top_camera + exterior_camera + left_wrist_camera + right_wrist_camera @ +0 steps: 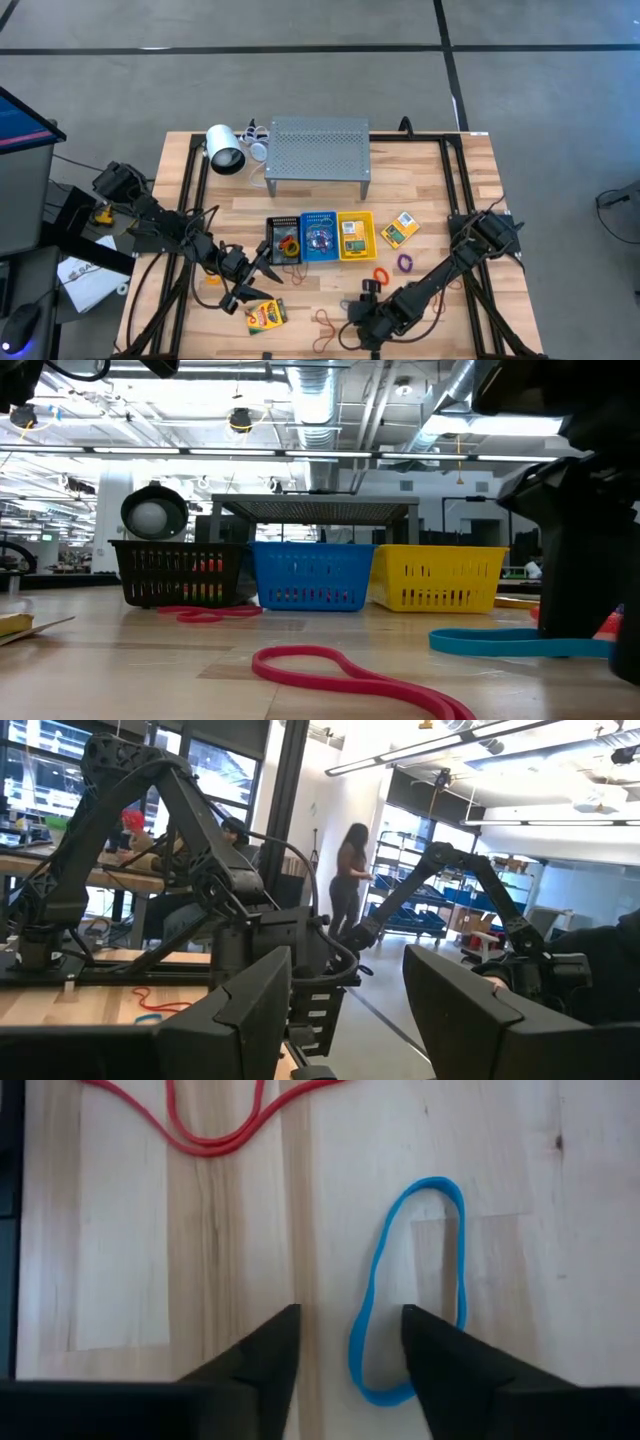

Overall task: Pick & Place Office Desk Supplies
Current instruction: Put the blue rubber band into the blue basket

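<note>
The right gripper (pixel 345 1342) points down at the front of the table (pixel 470 190), its two dark fingers partly open with a gap between them. One finger stands over the near end of one blue rubber band (pixel 410 1290), which lies flat on the wood; I cannot tell whether the fingers touch it, and nothing is lifted. Just beside it lies one red rubber band (pixel 215 1130), a long looped strand, also seen in the low view (pixel 340 675) in front of the blue one (pixel 520 643).

The left gripper (pixel 252 283) hangs above the table's left front with its fingers partly open and empty, near one yellow-and-green crayon box (pixel 266 316) lying flat.

Farther back stand three small baskets in a row: one black basket (pixel 284 240) holding red and orange bands, one blue basket (pixel 320 236) with a tangle of bands, and one yellow basket (pixel 356 235) with one small box inside. Another small box (pixel 399 230) lies just right of the yellow basket. On the bare wood are one orange band (pixel 381 274) and one purple band (pixel 405 263), close together.

Behind the baskets stands one grey perforated shelf (pixel 318 150), and beside it one white cylinder (pixel 224 148) with a dark end.
</note>
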